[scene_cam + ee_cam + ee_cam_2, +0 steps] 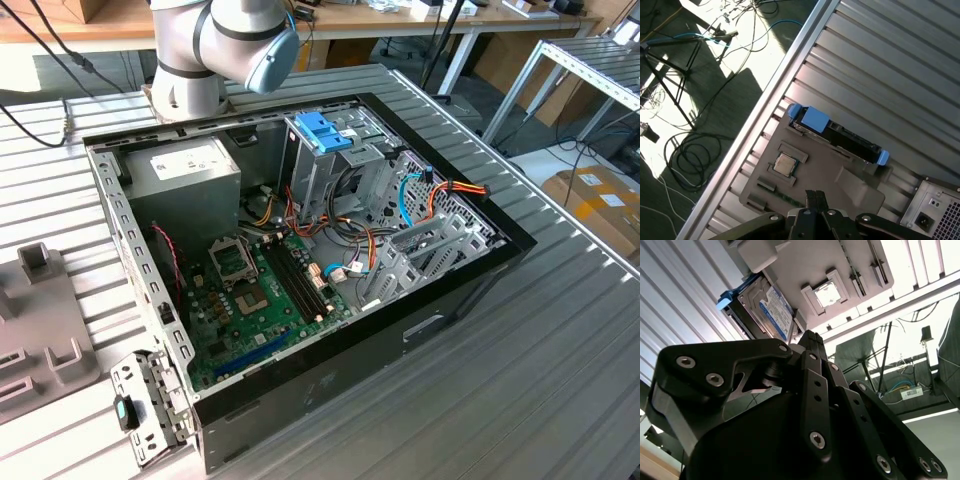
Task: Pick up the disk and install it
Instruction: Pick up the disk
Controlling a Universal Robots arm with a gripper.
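The disk (850, 140) stands on its edge in a slot of a grey fixture plate (820, 175), with blue carrier rails (815, 119) at its ends. In the second wrist view the disk (767, 307) shows its silver face and white label, with a blue rail tip (727, 297) beside it. My gripper (815, 194) hangs over the plate a short way from the disk, shut with nothing in it. The black fingers (807, 370) meet at the gripper's tip (811, 336), apart from the disk.
A processor chip (786, 164) sits in a pocket of the plate. The open computer case (480, 270) lies on the ribbed metal table (560, 370), with a light-blue latch (322, 130), a power-supply box (185, 165) and loose cables inside. Off the table edge, cables (695, 155) cover the floor.
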